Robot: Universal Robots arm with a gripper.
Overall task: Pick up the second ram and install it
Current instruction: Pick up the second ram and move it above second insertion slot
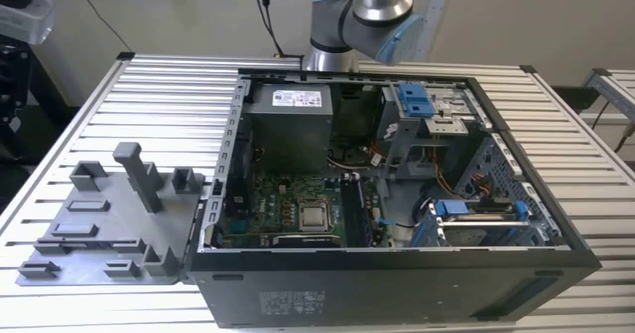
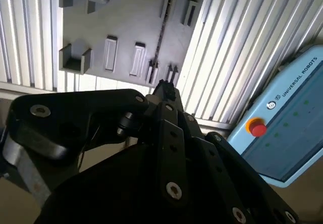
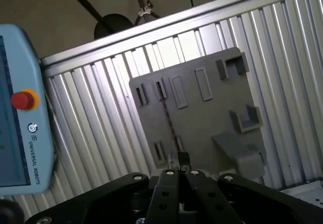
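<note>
Gripper (image 3: 182, 159) hangs over the gray holder tray (image 3: 202, 118) on the slatted table (image 3: 91, 133), fingertips pressed together with nothing seen between them. Second ram (image 3: 168, 117): apparently the thin dark strip edge-on along the tray, just ahead of the fingertips and not touching them; colour unclear. Open computer case (image 1: 397, 288) stands beside the tray.

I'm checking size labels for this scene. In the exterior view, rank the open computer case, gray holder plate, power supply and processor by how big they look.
Largest to smallest in the exterior view:
1. computer case
2. gray holder plate
3. power supply
4. processor
No two look close enough to tie.
</note>
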